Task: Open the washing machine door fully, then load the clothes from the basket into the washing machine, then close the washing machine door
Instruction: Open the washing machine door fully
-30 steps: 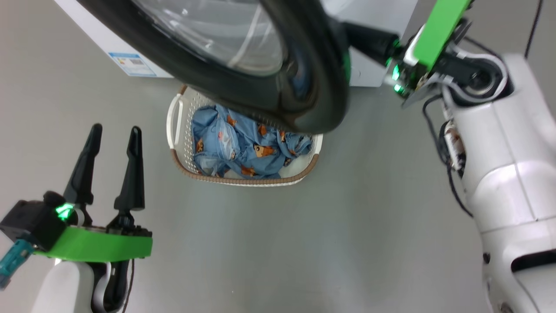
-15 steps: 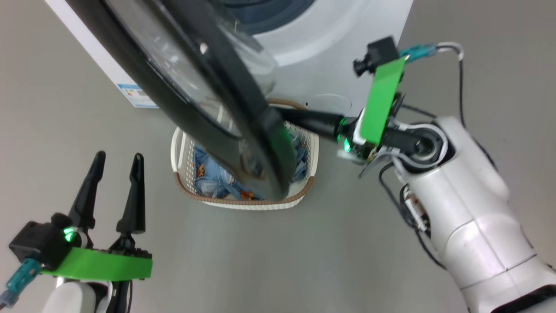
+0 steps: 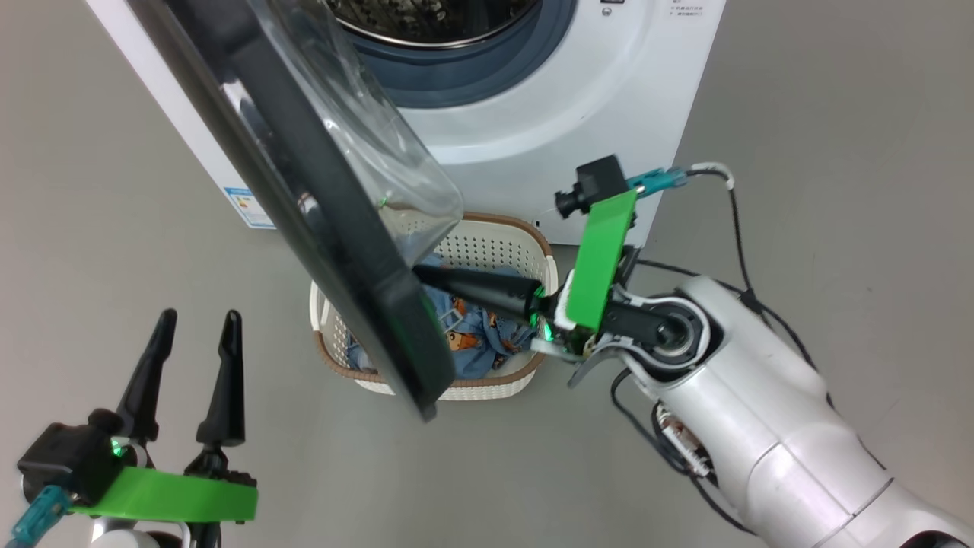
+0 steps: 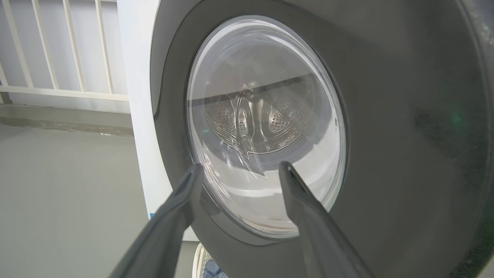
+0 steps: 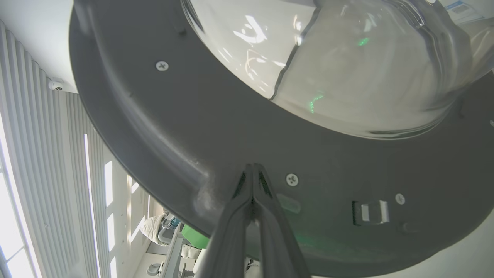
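Head view: the washing machine door stands swung out from the washing machine. It runs edge-on from the upper left of the frame down to the centre, leaving the drum opening exposed at top centre. The right arm reaches from the lower right toward frame centre. The right gripper has its jaws pressed together, holding nothing, with the tips against the door's inner face. Right wrist view confirms this: the closed tips touch the dark rim just below the glass bowl. At lower left, the left gripper points up the frame, jaws spread and empty, apart from the door. The basket rests on the floor before the machine, partly under the door, with the clothes inside.
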Robot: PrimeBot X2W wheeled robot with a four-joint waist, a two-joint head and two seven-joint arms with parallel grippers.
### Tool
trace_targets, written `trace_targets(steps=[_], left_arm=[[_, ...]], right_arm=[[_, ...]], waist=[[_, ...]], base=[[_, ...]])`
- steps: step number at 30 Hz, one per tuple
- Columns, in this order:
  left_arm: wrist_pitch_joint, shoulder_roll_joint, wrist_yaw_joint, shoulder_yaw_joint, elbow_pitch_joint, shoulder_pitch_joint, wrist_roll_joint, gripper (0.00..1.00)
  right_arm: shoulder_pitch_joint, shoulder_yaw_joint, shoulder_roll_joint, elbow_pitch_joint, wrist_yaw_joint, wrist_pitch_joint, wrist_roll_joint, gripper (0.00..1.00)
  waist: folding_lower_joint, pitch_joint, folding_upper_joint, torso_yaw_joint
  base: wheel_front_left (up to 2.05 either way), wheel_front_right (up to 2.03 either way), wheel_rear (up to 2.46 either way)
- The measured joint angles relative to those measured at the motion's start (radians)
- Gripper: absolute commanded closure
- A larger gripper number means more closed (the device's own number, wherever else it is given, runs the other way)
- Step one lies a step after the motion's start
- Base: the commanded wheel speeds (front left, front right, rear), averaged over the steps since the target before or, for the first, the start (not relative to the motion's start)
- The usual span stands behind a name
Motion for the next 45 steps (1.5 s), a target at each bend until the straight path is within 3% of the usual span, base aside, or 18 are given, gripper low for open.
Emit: trace_targets(steps=[9, 17, 24, 44, 45], left_arm=[[0.000, -0.001, 0.000, 0.009, 0.010, 0.009, 0.005, 0.00], [0.000, -0.001, 0.000, 0.030, 0.015, 0.012, 0.005, 0.00], [0.000, -0.001, 0.000, 0.067, 0.017, 0.046, 0.009, 0.00], [0.000, -0.005, 0.000, 0.164, 0.005, 0.125, 0.023, 0.00], [0.000, -0.007, 0.000, 0.167, 0.005, 0.129, 0.026, 0.00]], right_arm=[[-0.003, 0.173, 0.002, -0.001, 0.000, -0.105, 0.119, 1.00], [-0.012, 0.214, 0.004, 0.004, 0.000, -0.167, 0.164, 1.00], [0.003, 0.160, 0.007, -0.030, 0.000, -0.205, 0.168, 1.00], [0.303, -0.055, -0.067, -0.275, 0.000, -0.390, 0.109, 1.00], [0.319, -0.068, -0.067, -0.281, 0.000, -0.407, 0.102, 0.95]], waist=[[0.0000, -0.015, 0.0000, 0.001], [0.0000, -0.023, 0.0000, -0.013], [0.0000, -0.039, 0.0000, -0.047], [-0.0001, -0.086, 0.0000, -0.162], [0.0000, -0.087, 0.0000, -0.166]], base=[[0.00, 0.00, 0.00], [0.00, 0.00, 0.00], [0.00, 0.00, 0.00], [0.00, 0.00, 0.00], [0.00, 0.00, 0.00]])
